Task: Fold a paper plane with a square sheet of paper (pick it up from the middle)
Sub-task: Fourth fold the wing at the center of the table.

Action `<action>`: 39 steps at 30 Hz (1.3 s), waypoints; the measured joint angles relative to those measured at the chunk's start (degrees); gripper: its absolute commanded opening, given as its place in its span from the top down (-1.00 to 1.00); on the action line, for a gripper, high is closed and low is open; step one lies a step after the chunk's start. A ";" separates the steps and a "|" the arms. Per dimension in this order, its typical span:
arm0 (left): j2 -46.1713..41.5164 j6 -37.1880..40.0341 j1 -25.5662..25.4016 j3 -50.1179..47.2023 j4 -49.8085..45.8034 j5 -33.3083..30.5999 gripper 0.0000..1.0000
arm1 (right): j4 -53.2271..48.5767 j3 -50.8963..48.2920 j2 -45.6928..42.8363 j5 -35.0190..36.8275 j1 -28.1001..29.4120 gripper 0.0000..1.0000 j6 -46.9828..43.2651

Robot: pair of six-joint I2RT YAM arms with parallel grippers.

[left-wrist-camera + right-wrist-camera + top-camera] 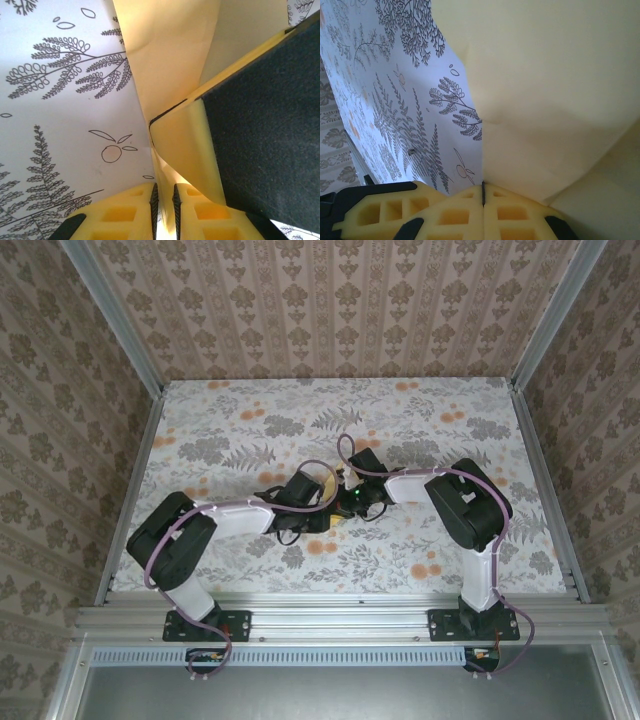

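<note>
Square sheet of paper (550, 75): yellow-orange and partly folded. It sits at the middle of the table, between the two grippers.
Paper, right wrist view: spans 12 to 4 o'clock. Its lower edge runs down to the fingertips at 6 o'clock, and a faint crease crosses it.
Right gripper (483, 186): fingers pressed together, pinching the paper's edge in their seam.
Left gripper (164, 195): fingers nearly together, with a narrow slit between them. A paper flap comes down from 12 o'clock into the slit. It is not clamped yet.
Right finger pad (265, 135): dark, at 3 o'clock in the left wrist view, with the finger's yellow plastic tip at its edge.
Top view: left gripper at 9 o'clock of the paper, right gripper at 3 o'clock, the two close together.
Floral cloth (60, 125): white with fern prints, under the paper.
</note>
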 measured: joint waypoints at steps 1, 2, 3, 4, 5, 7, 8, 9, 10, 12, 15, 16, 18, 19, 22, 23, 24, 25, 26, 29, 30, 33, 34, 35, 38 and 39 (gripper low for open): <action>0.09 0.22 0.00 0.24 -0.37 -0.15 0.67 | 0.00 0.00 0.00 0.00 0.00 1.00 0.02; 0.17 0.48 0.00 0.55 -0.87 -0.28 0.67 | 0.02 0.00 0.00 0.00 0.00 1.00 0.02; 0.33 0.94 -0.02 0.85 -1.40 -0.50 0.68 | 0.07 -0.02 0.00 0.00 0.00 1.00 0.02; 0.50 1.18 -0.04 1.07 -1.79 -0.70 0.68 | 0.09 -0.02 0.00 0.00 0.00 1.00 0.04; 0.70 1.53 -0.04 1.33 -2.16 -0.85 0.68 | 0.13 -0.04 0.00 -0.02 0.00 1.00 0.17; 0.98 2.08 -0.04 1.70 -2.64 -0.90 0.68 | 0.37 -0.11 -0.02 -0.04 0.00 1.00 0.42; 1.22 2.40 -0.07 1.97 -2.89 -0.92 0.69 | 0.52 -0.11 -0.02 -0.04 0.00 0.97 0.74; 1.44 2.64 -0.04 2.25 -3.26 -1.01 0.69 | 0.81 -0.20 -0.02 -0.04 -0.02 0.96 1.07; 1.64 2.84 -0.09 2.58 -3.58 -1.07 0.69 | 1.22 -0.44 -0.07 -0.15 -0.09 0.96 1.40; 2.05 3.41 -0.46 3.15 -4.35 -1.64 0.71 | 2.75 -1.20 -0.17 -0.70 -0.33 0.95 2.64; 2.51 4.09 -0.87 3.82 -5.27 -2.62 0.71 | 5.05 -2.47 -0.42 -1.79 -0.87 0.94 4.39; 2.64 4.31 -1.05 3.96 -5.46 -2.93 0.71 | 5.33 -2.80 -0.57 -1.97 -1.09 0.93 4.81; 2.82 4.87 -1.53 4.42 -6.12 -3.89 0.72 | 5.57 -3.30 -0.85 -2.43 -1.49 0.93 5.84; 3.02 5.20 -1.70 4.59 -6.40 -4.31 0.72 | 5.62 -3.48 -0.94 -2.49 -1.68 0.93 6.10; 3.30 6.14 -2.36 5.09 -7.15 -5.79 0.73 | 5.62 -3.76 -1.49 -2.62 -2.54 0.92 7.13; 3.41 6.47 -2.54 5.27 -7.39 -6.23 0.73 | 5.62 -3.78 -1.73 -2.62 -2.89 0.92 7.39; 3.54 6.75 -2.69 5.40 -7.56 -6.54 0.73 | 5.84 -3.78 -1.92 -2.62 -3.21 0.92 7.63; 3.63 7.04 -2.75 5.46 -7.65 -6.86 0.74 | 6.19 -3.78 -2.01 -2.64 -3.50 0.92 7.91; 3.72 7.34 -2.89 5.60 -7.85 -7.02 0.74 | 6.64 -3.78 -2.08 -2.64 -3.78 0.92 8.37; 3.85 8.00 -3.15 5.92 -8.28 -7.63 0.74 | 7.76 -3.76 -2.12 -2.64 -4.33 0.92 9.35; 3.89 8.24 -3.17 6.03 -8.44 -7.69 0.74 | 8.00 -3.76 -2.12 -2.62 -4.42 0.92 9.77; 3.89 8.83 -3.34 6.03 -8.52 -7.80 0.74 | 8.11 -3.23 -2.12 -2.60 -4.52 0.92 10.34; 3.89 8.92 -3.39 6.03 -8.55 -7.91 0.75 | 8.11 -2.93 -2.10 -2.58 -4.52 0.93 10.36; 3.89 9.05 -3.39 6.03 -8.55 -8.02 0.75 | 8.13 -2.49 -2.01 -2.58 -4.52 0.92 10.38; 3.89 9.29 -3.39 6.08 -8.61 -8.09 0.74 | 8.09 -1.33 -1.53 -2.21 -4.52 0.93 10.34; 3.89 9.35 -3.39 6.08 -8.63 -8.09 0.75 | 7.87 -0.94 -1.25 -1.73 -4.52 0.93 10.25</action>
